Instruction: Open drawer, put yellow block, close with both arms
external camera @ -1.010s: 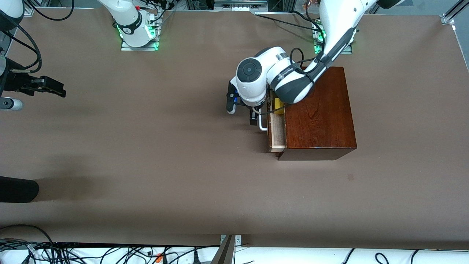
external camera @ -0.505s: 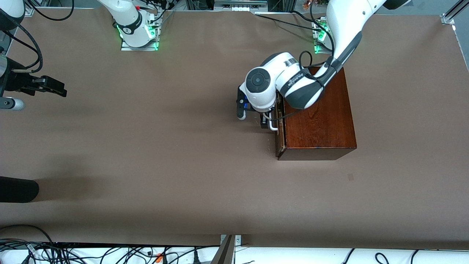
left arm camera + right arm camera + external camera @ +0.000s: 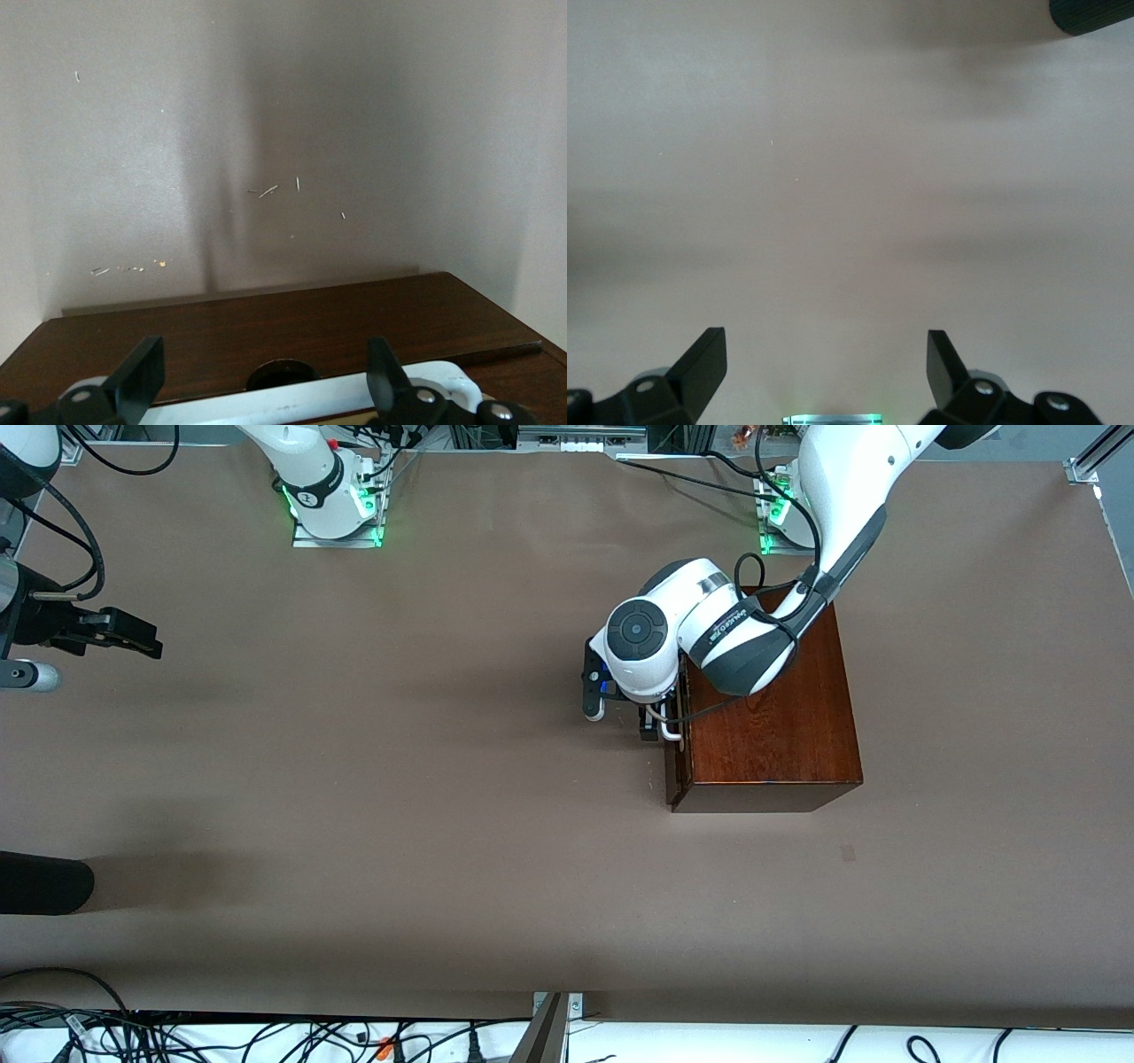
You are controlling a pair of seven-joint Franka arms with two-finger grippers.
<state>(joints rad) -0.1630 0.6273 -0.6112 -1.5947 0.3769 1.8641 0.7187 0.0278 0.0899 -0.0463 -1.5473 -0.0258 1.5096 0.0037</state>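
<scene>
The dark mahogany box [image 3: 780, 717] stands toward the left arm's end of the table. Its drawer [image 3: 671, 775] is pushed in, the reddish-brown front flush with the box. My left gripper [image 3: 651, 724] is at the white bar handle [image 3: 671, 732], open, with a finger on each side of it. In the left wrist view the handle [image 3: 292, 403] lies between the spread fingers [image 3: 142, 376] against the drawer front [image 3: 266, 323]. The yellow block is hidden. My right gripper [image 3: 120, 636] waits open and empty over the table's edge at the right arm's end; its fingers [image 3: 704, 359] show only bare table.
A black rounded object [image 3: 44, 881] juts in at the right arm's end, nearer the front camera; it also shows in the right wrist view [image 3: 1099, 13]. Cables [image 3: 266, 1036] run along the front edge. The arms' bases [image 3: 332, 509] glow green.
My left gripper has moved toward the box with the handle, sliding the drawer shut. The pale tray and yellow block, visible a second ago, are now inside. The right arm has not moved.
</scene>
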